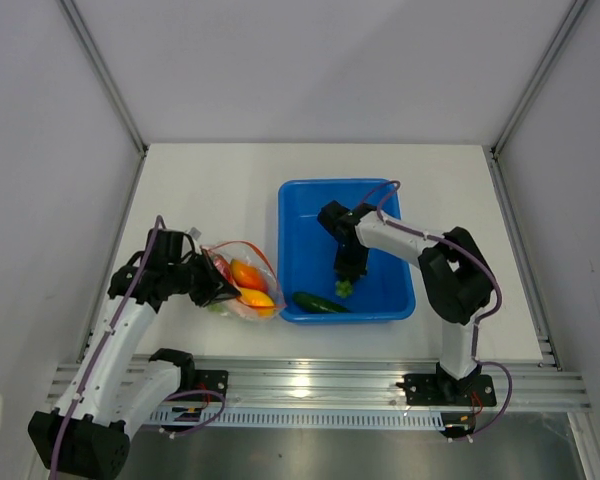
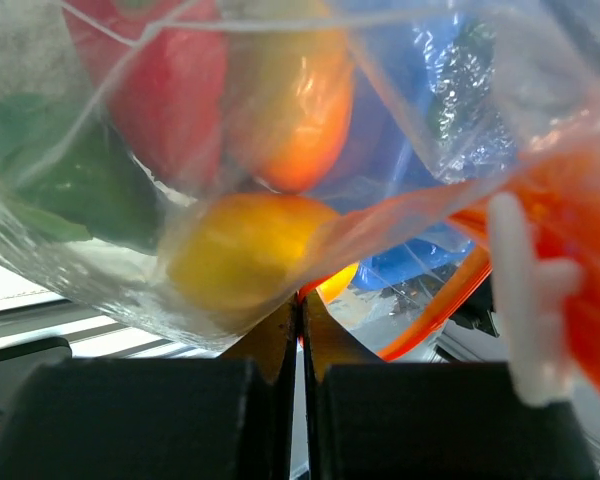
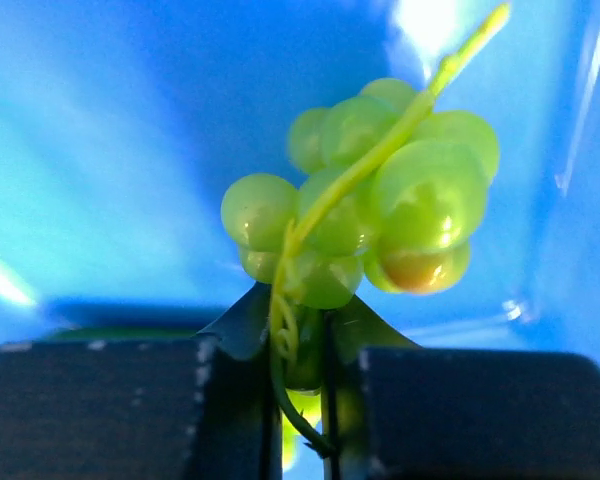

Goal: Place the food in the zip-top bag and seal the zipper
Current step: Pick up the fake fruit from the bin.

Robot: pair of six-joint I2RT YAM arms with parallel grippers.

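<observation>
The right gripper [image 1: 346, 272] is seen clamped on the green grapes [image 1: 345, 288], right of centre in the top view, inside the blue tub [image 1: 295, 215]. In the wrist view it looks like only the thin stem and a bottom grape or two are pinched, so the bunch hangs off the tips. The left gripper [image 1: 215, 290] is closed on the edge of the zip-top bag [image 1: 235, 308], which is lying left of centre, just beside the tub, with orange-yellow fruits [image 1: 248, 275] already in it and the zipper [image 1: 242, 243] arched open. Biggest risk, probably: the grapes get slipped out of that skinny grip on the way over, or the floppy mouth gets collapsed and the bunch is bumped onto the table. The long green vegetable [image 1: 320, 303] is left in the tub too.
</observation>
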